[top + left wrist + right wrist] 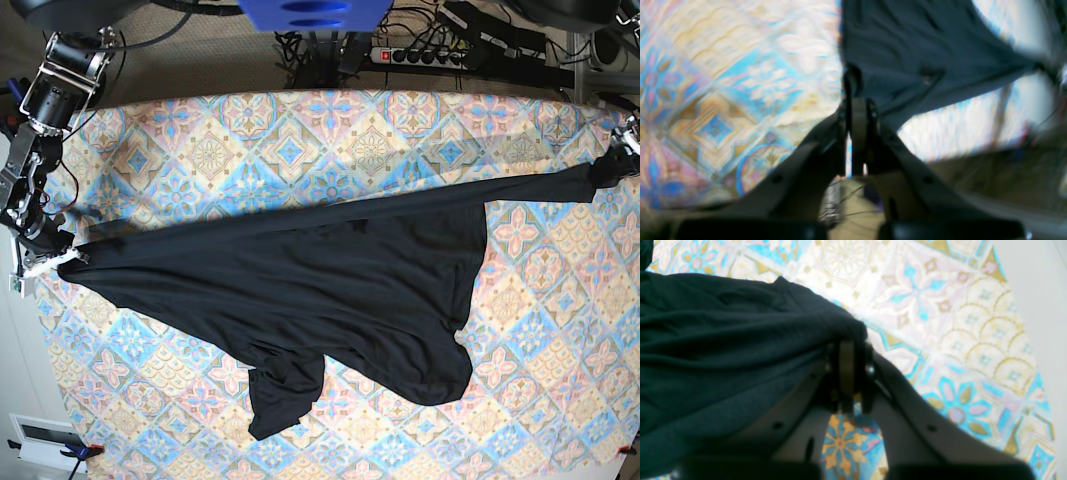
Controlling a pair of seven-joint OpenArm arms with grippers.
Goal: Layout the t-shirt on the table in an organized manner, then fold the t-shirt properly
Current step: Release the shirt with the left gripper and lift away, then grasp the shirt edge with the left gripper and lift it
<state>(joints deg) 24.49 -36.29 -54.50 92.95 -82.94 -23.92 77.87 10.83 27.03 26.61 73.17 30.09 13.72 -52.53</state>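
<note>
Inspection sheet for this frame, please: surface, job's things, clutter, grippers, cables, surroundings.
Surface: table under patterned pastel cloth.
Job's things: black t-shirt stretched across the table between both grippers, its lower part sagging in folds, one sleeve bunched near the front edge.
Clutter: nothing seen.
Grippers: left gripper shut on a t-shirt end; right gripper shut on the other end.
Cables: power strip and loose cables behind the table.
Surroundings: blue fixture at the far edge.

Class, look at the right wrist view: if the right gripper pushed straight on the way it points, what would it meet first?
The right gripper is already shut on the t-shirt, so it would first push into that bunched black fabric. Beyond it probably lies the patterned table, though depth is unclear.
</note>
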